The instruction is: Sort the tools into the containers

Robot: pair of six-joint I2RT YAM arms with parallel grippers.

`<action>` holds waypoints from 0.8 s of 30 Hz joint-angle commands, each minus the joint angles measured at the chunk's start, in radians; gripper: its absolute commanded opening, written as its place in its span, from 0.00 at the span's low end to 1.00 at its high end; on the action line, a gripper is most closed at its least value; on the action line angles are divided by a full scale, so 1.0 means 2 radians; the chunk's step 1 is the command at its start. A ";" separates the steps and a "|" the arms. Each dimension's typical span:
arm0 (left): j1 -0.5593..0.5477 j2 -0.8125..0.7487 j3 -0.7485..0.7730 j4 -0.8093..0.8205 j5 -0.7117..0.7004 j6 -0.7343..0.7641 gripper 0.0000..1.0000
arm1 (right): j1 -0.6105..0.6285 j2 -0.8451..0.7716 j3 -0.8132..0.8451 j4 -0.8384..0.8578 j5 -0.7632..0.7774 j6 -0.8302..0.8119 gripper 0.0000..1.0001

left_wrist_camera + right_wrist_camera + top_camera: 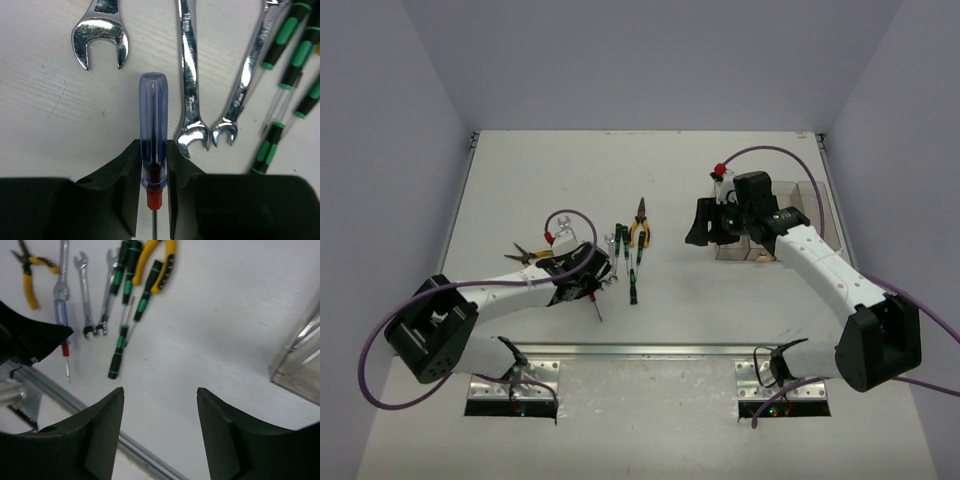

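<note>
My left gripper is shut on the lower end of a blue-handled, red-tipped screwdriver, low over the table. Beside it lie silver wrenches, green/black screwdrivers and yellow-handled pliers. My right gripper is open and empty, above the table between the tools and the clear bins.
A metal rail runs along the near edge of the table. Grey walls close in the left, right and back. My left arm's purple cable loops over the tools' left side.
</note>
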 commanded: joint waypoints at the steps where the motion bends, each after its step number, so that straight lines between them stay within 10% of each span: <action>1: -0.008 -0.124 -0.021 0.074 0.054 0.045 0.00 | 0.054 -0.025 -0.075 0.151 -0.202 0.041 0.72; 11: -0.016 -0.234 -0.044 0.197 0.173 0.035 0.00 | 0.190 0.017 -0.136 0.396 -0.195 0.156 0.71; 22: -0.025 -0.276 -0.096 0.288 0.188 -0.006 0.00 | 0.230 0.102 -0.091 0.443 -0.111 0.212 0.36; 24: -0.025 -0.279 -0.102 0.290 0.184 -0.007 0.00 | 0.229 0.104 -0.088 0.442 -0.101 0.217 0.14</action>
